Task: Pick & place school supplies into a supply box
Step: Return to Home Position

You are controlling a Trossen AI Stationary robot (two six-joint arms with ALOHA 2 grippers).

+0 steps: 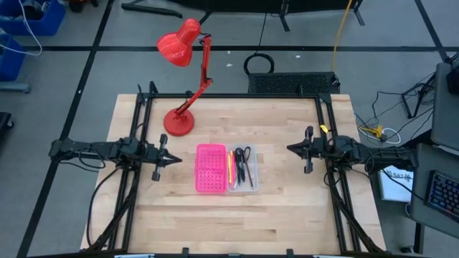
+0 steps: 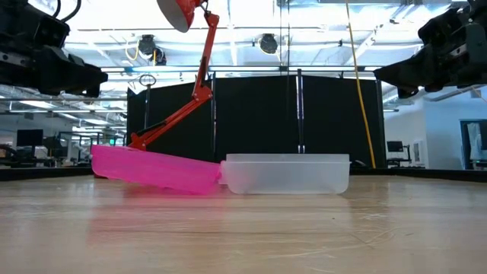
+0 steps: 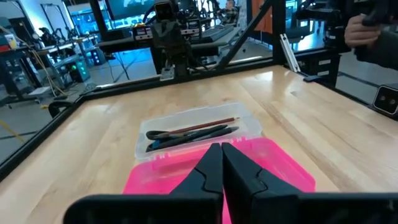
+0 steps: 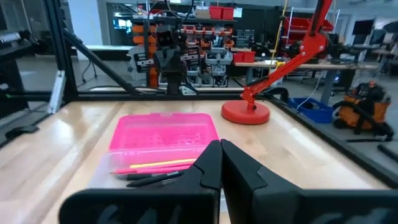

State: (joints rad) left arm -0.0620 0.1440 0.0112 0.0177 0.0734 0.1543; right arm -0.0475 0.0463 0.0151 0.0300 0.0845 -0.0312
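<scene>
The supply box (image 1: 210, 168) is lying open at the middle of the pale wooden table (image 1: 287, 208), pens and scissors (image 1: 242, 166) resting in its clear half; the left gripper (image 1: 172, 159) and right gripper (image 1: 290, 148) are hovering either side, both pinched closed, empty; a red lamp (image 1: 188, 79) is standing behind (a person's hand (image 3: 357, 31) is showing off the table); a black partition (image 2: 304, 122) is screening the workshop.

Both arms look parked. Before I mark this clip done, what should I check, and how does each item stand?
1. Pens and scissors inside the clear tray: ok.
2. No supplies loose on the table: ok, none seen.
3. Left gripper shut, empty, apart from the tray: ok.
4. Right gripper shut, empty, apart from the tray: ok.
5. Pink lid closed: not ok, lying open.
</scene>
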